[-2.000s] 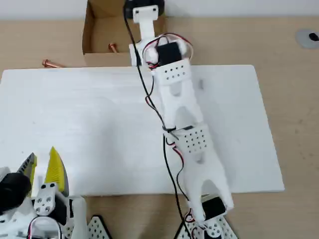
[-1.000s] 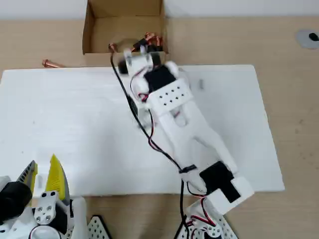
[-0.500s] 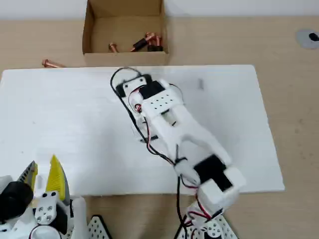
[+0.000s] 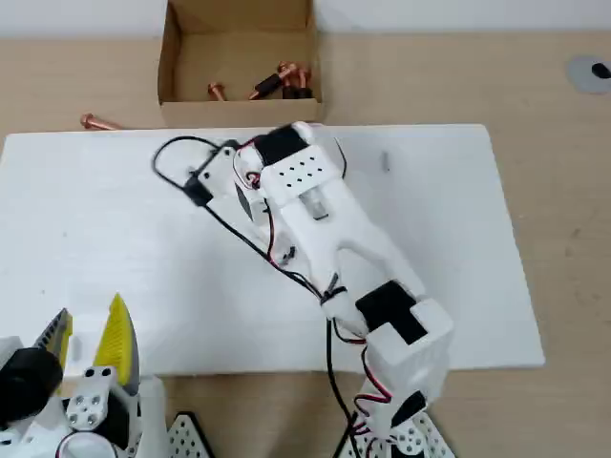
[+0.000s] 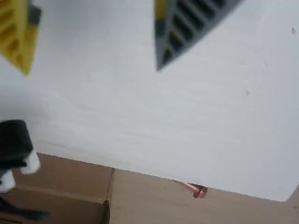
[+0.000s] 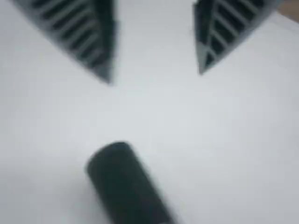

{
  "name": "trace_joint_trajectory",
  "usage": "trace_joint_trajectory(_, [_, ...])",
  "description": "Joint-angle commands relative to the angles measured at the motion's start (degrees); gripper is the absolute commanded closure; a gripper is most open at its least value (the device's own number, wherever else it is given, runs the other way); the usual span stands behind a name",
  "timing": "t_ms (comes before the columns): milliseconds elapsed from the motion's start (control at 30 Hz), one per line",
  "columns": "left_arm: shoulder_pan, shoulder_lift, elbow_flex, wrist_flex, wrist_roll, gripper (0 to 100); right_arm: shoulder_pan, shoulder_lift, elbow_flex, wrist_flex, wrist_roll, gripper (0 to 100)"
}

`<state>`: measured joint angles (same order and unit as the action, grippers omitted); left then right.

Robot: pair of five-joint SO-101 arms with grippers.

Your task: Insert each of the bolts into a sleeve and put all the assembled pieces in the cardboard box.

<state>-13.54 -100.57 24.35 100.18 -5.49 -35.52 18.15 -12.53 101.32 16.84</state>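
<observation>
Right claw [image 6: 154, 74] stands wide, its two dark ribbed fingers [image 6: 96, 39] well apart over the white board [image 4: 115, 219] and holding nothing. A black sleeve [image 6: 125, 179] rests on the board just short of the fingertips, apart from both. Whether it lies on its side or stands on end I cannot tell from this angle. Left claw [image 4: 89, 310] is parked at the near edge of the board, also spread wide and empty.

One copper bolt [image 4: 95, 122] lies on the bare desk [image 4: 554, 172], just off the far edge of the board and beside the cardboard box [image 4: 165, 67]. Inside the box sit copper and black parts that I take for assembled pieces [image 4: 284, 80].

The sleeve looks like a short, stiff tube, light and smooth. If it lies flat it would likely roll away from a glancing touch. The safer hold is square across its round body near the middle, leaving the bore free for the bolt. The bolt is slim, hard metal and probably slick. A pinch on the shank close to the head would keep the tip clear for entry. Its place against the board's edge may crowd one finger
</observation>
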Motion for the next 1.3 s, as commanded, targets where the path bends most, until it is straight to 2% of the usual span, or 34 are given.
trace_joint_trajectory(0, [-0.70,0.04,-1.14,0.35,0.26,81,0.40,-3.56,-3.21,1.14,13.19,77.3])
trace_joint_trajectory(267, [-0.70,0.22,-1.14,0.35,0.18,81,-1.19,-9.45,4.70,0.97,20.57,76.7])
trace_joint_trajectory(367, [-0.70,0.13,-1.14,0.26,0.62,81,-1.10,-9.54,5.76,0.35,25.32,70.4])
trace_joint_trajectory(500, [-0.70,-0.04,-1.14,0.26,0.62,81,-1.10,-9.36,5.58,-5.71,31.03,62.5])
trace_joint_trajectory(733, [-0.88,-0.04,-1.41,0.26,0.26,81,0.66,-4.09,4.53,-13.36,32.88,61.9])
trace_joint_trajectory(967, [-7.91,-0.04,-1.23,0.26,0.18,81,6.99,10.59,-8.31,-13.63,33.23,61.8])
trace_joint_trajectory(1200, [-8.44,-0.04,-1.14,0.26,-2.20,81,7.25,29.32,-30.90,-1.49,33.23,62.3])
trace_joint_trajectory(1267, [-8.44,-0.04,-1.14,0.26,-2.20,81,7.25,33.71,-38.02,1.14,33.23,66.0])
